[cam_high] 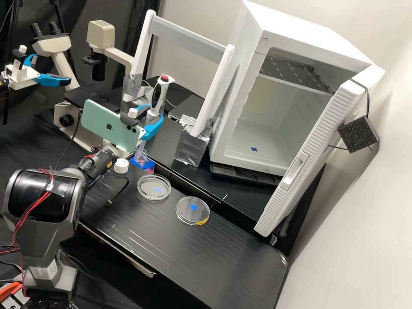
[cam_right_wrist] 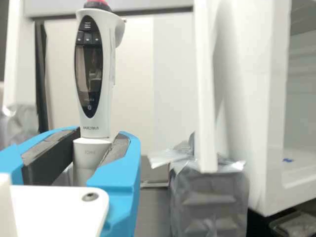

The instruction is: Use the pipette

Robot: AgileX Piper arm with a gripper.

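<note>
Evidently, the end effector [cam_high: 155,113] was clamped around the pipette [cam_high: 159,93], holding it roughly upright above the open bottle [cam_high: 140,154], while the white cap [cam_high: 121,165] lay beside that bottle, presumably to leave the pipette a free way in.

white pipette [cam_right_wrist: 107,121], red button [cam_high: 165,78]

Dk grey arm [cam_high: 39,240] bent, claw [cam_high: 153,111] lvl, blue fingers [cam_right_wrist: 121,175] clamped
</note>
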